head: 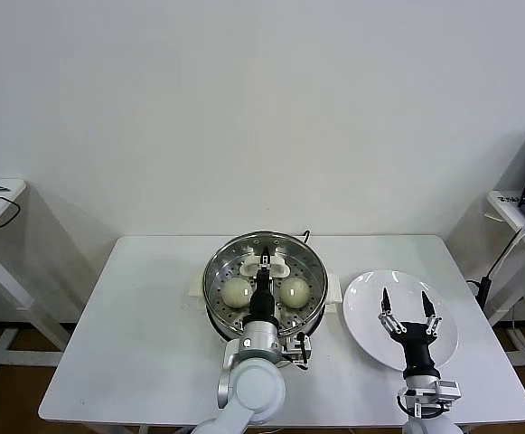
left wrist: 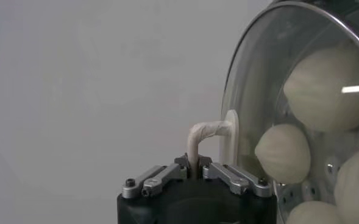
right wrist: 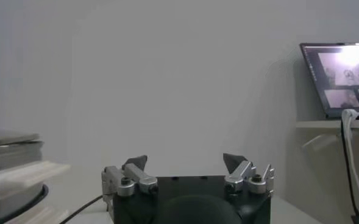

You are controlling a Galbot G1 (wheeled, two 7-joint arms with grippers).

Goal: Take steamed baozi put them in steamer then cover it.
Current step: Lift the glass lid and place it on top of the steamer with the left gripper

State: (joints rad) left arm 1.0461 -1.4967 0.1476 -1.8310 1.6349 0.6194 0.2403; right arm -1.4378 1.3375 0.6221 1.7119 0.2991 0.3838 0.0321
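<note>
Gripper, left (head: 264,263): over the steamer, clamped on the white handle (left wrist: 206,135) of the glass lid (left wrist: 289,115).
Gripper, right (head: 407,312): fingers apart, holding nothing, above the white plate (head: 366,298).
Counter (head: 135,334): carries steamer and plate side by side.
Steamer (head: 219,271): mid-counter; lid seemingly resting on it.
Buns (head: 238,291): inside, under the glass.

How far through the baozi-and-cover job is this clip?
Nearly finished. The baozi sit in the steamer and the plate is empty. The left gripper grips the glass lid by its handle over the pot. Releasing remains. The right gripper hovers open above the plate.
</note>
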